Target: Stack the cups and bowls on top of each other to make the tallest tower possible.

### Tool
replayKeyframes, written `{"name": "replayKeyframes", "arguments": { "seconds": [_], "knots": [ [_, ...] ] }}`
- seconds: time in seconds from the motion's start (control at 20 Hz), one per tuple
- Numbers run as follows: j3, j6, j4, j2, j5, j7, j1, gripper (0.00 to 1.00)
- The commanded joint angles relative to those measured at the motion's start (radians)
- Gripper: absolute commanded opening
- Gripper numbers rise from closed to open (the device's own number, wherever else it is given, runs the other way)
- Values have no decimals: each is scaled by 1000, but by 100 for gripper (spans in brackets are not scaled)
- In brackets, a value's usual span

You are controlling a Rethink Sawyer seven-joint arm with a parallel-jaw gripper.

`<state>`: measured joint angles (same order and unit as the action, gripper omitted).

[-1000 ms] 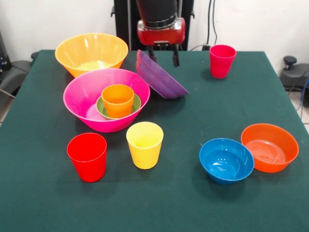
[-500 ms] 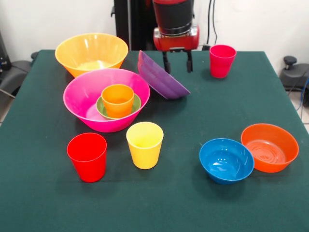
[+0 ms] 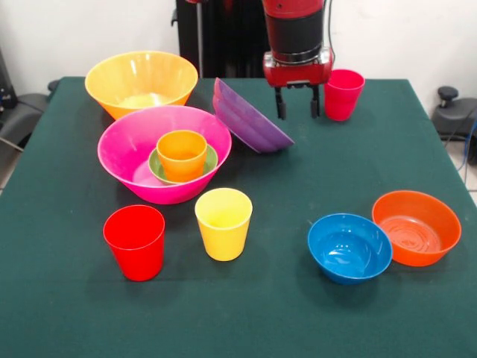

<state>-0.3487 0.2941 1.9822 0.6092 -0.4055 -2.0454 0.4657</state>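
Purple bowl point(image 3: 250, 117) tilts on edge (mouth facing upper right); tool point(image 3: 297, 104) open, empty.

A: The desk point(image 3: 417, 134) wears a matt, dark green cloth, felt-like, with no shine.

B: Most of the bowls and cups are glossy, smooth plastic. The blue bowl point(image 3: 349, 247) and the medium orange bowl point(image 3: 416, 227) carry bright highlights inside.

A: The big orange-yellow bowl point(image 3: 141, 80) looks slightly translucent. The purple bowl point(image 3: 248, 116) is ridged and dull.

B: The gripper point(image 3: 297, 106) has a glossy red shell, with dull black jaws below.
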Motion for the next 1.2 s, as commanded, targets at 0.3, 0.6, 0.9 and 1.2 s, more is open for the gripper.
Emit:
{"name": "replayKeyframes", "arguments": {
  "seconds": [0.3,0.6,0.9,1.2],
  "knots": [
    [55,-5,-31,42,108,-161,-48,100],
    [24,55,-28,83,160,-116,-32,100],
    [27,59,-24,101,187,-99,-35,100],
    [17,119,-10,165,221,-74,-26,100]
  ]
}}
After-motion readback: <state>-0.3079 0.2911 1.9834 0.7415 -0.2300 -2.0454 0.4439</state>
